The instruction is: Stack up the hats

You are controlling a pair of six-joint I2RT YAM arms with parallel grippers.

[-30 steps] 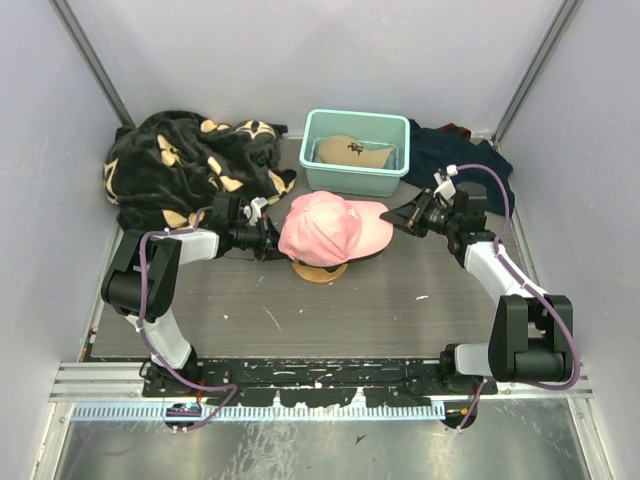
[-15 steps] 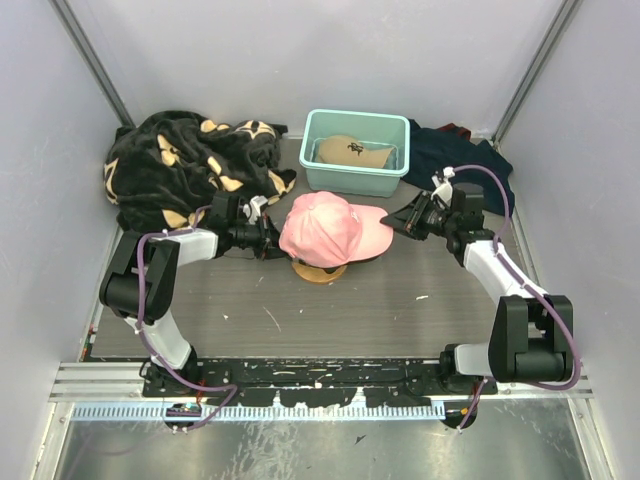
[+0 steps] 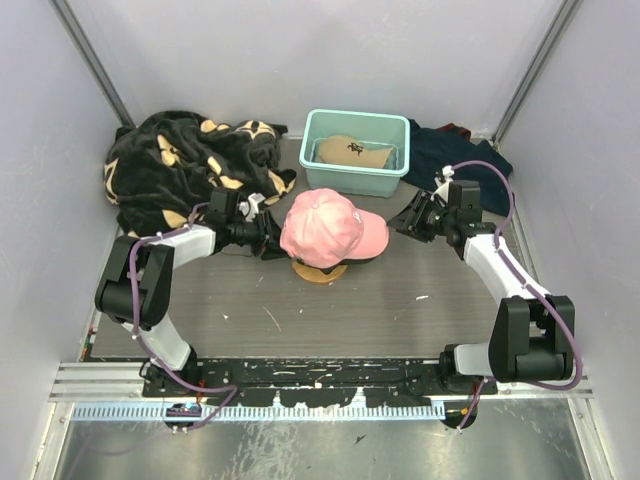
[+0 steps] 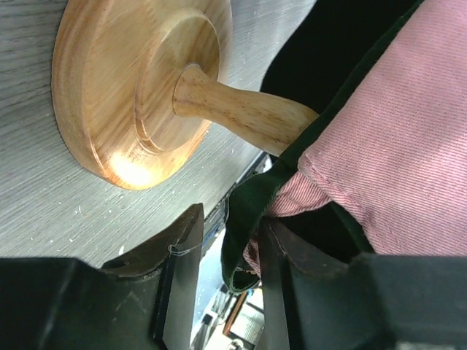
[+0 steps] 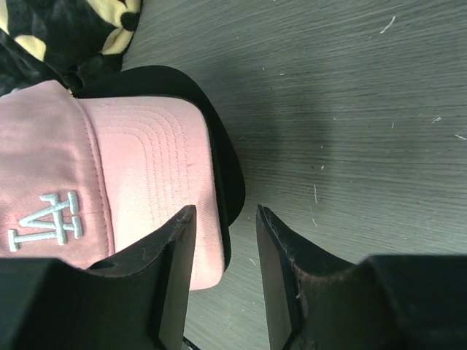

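Note:
The pink hat sits on top of a stack on a wooden stand. In the right wrist view its brim lies over the black hat's brim. In the left wrist view the dark green hat's hem and the pink hem hang between my left gripper's parted jaws, against one finger. My right gripper is open and empty just past the brim tip. The tan hat lies in a teal bin.
A big black blanket with tan marks is heaped at the back left. A dark navy cloth lies at the back right. The stand's round wooden base rests on the grey table. Walls close in on both sides.
My right gripper has come off the pink brim and drawn back a little. The brim has dropped and the pink hat has settled lower on the stack. The left gripper stays at the hat's back.

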